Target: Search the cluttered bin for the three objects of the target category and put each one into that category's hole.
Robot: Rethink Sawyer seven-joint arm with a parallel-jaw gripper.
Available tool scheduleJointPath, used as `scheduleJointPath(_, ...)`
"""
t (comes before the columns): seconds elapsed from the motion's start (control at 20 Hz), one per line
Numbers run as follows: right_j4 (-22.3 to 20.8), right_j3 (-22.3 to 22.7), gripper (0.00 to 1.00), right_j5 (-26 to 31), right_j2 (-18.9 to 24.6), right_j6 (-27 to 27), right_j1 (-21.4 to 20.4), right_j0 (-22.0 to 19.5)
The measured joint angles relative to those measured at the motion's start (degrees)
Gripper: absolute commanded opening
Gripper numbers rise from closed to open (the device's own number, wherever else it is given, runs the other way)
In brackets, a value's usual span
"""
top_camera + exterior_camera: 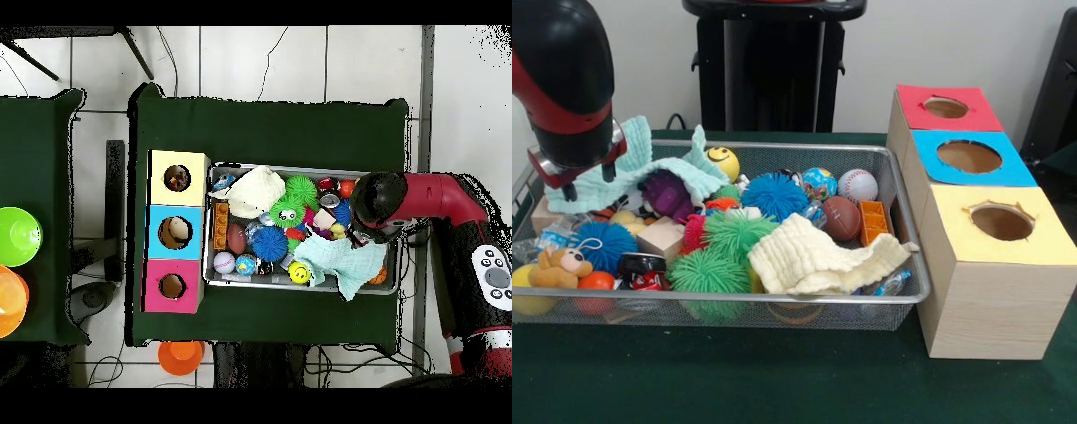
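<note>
The silver wire-mesh bin (777, 299) is full of toys; it also shows in the overhead view (260, 286). One small round ball printed blue, yellow and green (819, 183) lies at the back beside a baseball; I make out no others like it. My gripper (576, 181) hangs over the bin's left end, against a mint-green cloth (644, 168) behind its tips. From above, the gripper (378, 218) is at the bin's right end with the cloth (345, 262) spread beside it. The yellow-surround hole (1002, 221) is in the nearest, largest wooden box, also seen from above (178, 178).
Blue-surround (968, 156) and red-surround (945, 107) holes sit behind the yellow one. A cream cloth (817, 256), green (711, 269) and blue (775, 194) spiky balls, a brown football (840, 218), a yellow smiley ball (722, 162) and an orange block (873, 221) crowd the bin.
</note>
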Motion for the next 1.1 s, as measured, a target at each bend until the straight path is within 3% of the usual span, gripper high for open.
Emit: scheduleJointPath(1.1, 0.0, 0.2, 1.00, 0.0, -0.3, 0.0, 1.4, 0.6)
